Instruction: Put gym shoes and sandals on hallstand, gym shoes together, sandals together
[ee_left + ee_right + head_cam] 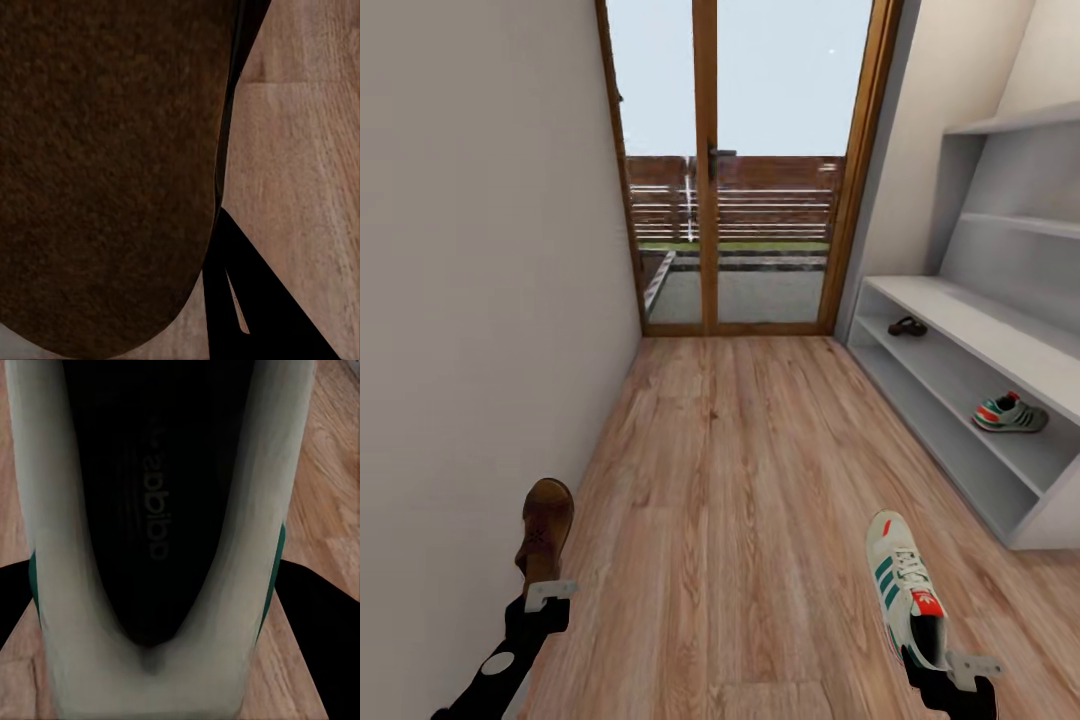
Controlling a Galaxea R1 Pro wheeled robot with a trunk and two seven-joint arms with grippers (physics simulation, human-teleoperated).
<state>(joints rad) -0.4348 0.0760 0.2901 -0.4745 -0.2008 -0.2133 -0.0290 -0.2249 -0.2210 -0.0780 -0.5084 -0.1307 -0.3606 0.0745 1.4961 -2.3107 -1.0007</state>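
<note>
My left gripper (546, 590) is shut on a brown sandal (546, 522), held above the floor near the left wall. Its dark footbed (105, 165) shows in the left wrist view, with a black finger (247, 292) beside it. My right gripper (938, 660) is shut on the heel of a white gym shoe (903, 585) with green stripes; the shoe's heel (161, 510) sits between the dark fingers (311, 615). On a low open shelf of the grey hallstand (1000, 345) lie the other sandal (907, 326), farther off, and the other gym shoe (1010, 413), nearer to me.
The wood-plank corridor floor (730, 470) runs ahead to a glass double door (735, 170) with a wooden frame. A plain wall (480, 300) closes the left side. The hallstand's upper shelves (1025, 220) rise on the right.
</note>
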